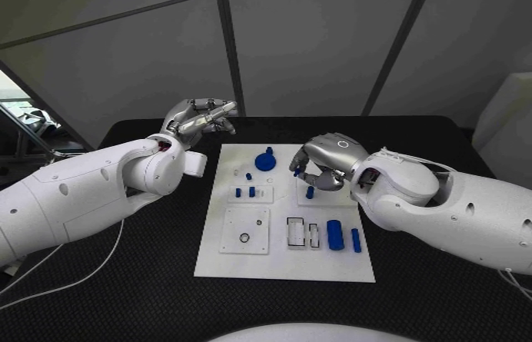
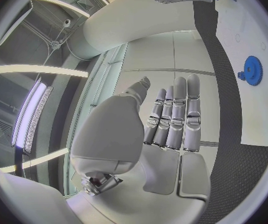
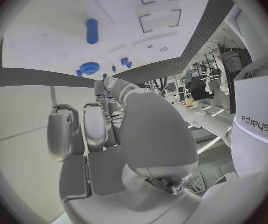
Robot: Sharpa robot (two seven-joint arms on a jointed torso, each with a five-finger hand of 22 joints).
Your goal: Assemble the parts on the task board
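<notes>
We see the left robot hand [image 1: 201, 117] raised off the board's far-left corner at about eleven o'clock, its silver fingers straight, side by side and empty in the left wrist view. The right robot hand [image 1: 320, 162] hangs over the upper right of the white task board [image 1: 286, 269], fingers curled downward around a small blue part [image 1: 297, 172]; whether it truly pinches that piece we cannot tell. On the right arm the word "sharpa" reads in grey lettering. The board is a flat, matte rectangle on the black, woven-looking counter [image 1: 427, 296]. On it sit a toothed blue gear [image 1: 265, 160] at twelve o'clock, short blue pegs [image 1: 245, 192] near the centre, a blue cylinder [image 1: 335, 240] and a slim blue bar [image 1: 356, 240] at four o'clock.
</notes>
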